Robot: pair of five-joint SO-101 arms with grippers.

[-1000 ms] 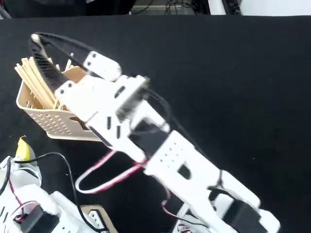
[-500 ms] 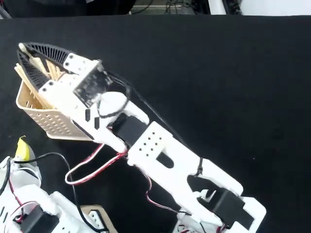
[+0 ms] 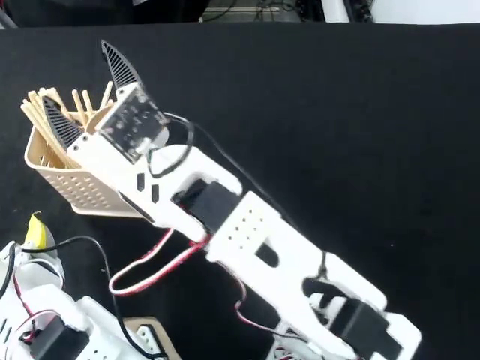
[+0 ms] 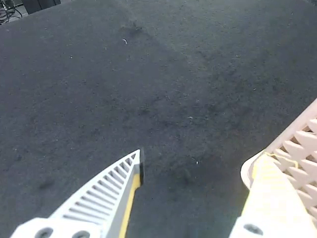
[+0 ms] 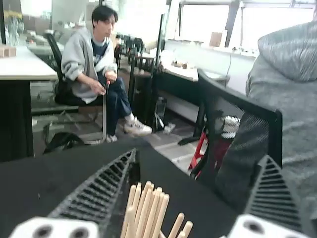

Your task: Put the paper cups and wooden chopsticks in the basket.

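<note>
Many wooden chopsticks [image 3: 58,114] stand in the basket [image 3: 73,186] — the right tool [image 3: 73,72] hangs just above it, spread wide; the left tool [image 4: 198,163], beside the basket, gapes wide too.

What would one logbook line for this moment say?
right claw: open over chopsticks | chopsticks: sticking out of basket | left claw: open, beside basket

the surface [image 3: 360,112] is covered in black matt cloth with a faintly fuzzy nap. the basket [image 3: 75,187] is smooth cream plastic, perforated, and the wooden chopsticks [image 3: 36,111] are pale bare wood. the right gripper [image 3: 75,75] has jaws of black ribbed plastic on a smooth white plastic arm [image 3: 255,240].
</note>
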